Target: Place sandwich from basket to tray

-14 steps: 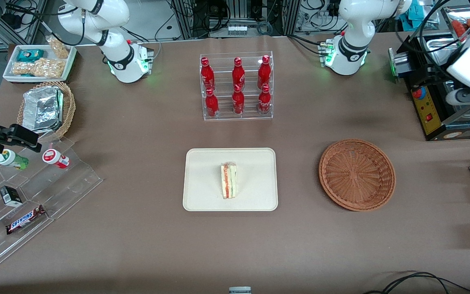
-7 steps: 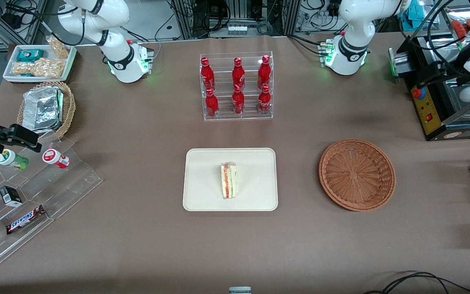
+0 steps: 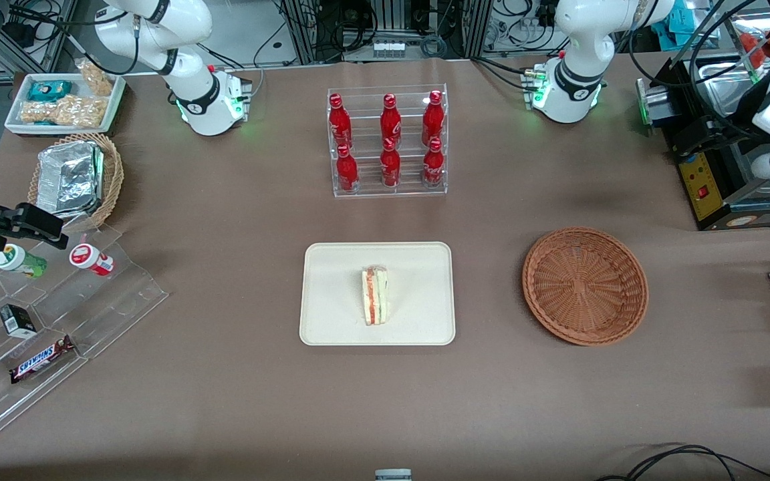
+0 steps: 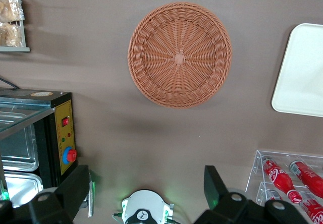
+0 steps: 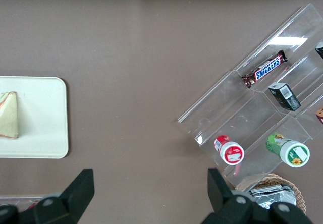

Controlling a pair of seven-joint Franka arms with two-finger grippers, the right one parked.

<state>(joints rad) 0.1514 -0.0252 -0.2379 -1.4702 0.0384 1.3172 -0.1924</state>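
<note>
Front view shows you the sandwich (image 3: 375, 295) lying on the tray (image 3: 331, 321), well apart from your claw (image 4: 146, 188) (fingers spread wide, holding nothing), which hangs high above the basket (image 4: 179, 54).

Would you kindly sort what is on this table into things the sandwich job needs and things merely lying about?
Job: sandwich, lying on the tray; empty basket; end effector, open, high above the table near the basket.

Lying about: cola bottle rack; foil container; Snickers bar; snack packet tray; black machine.
</note>
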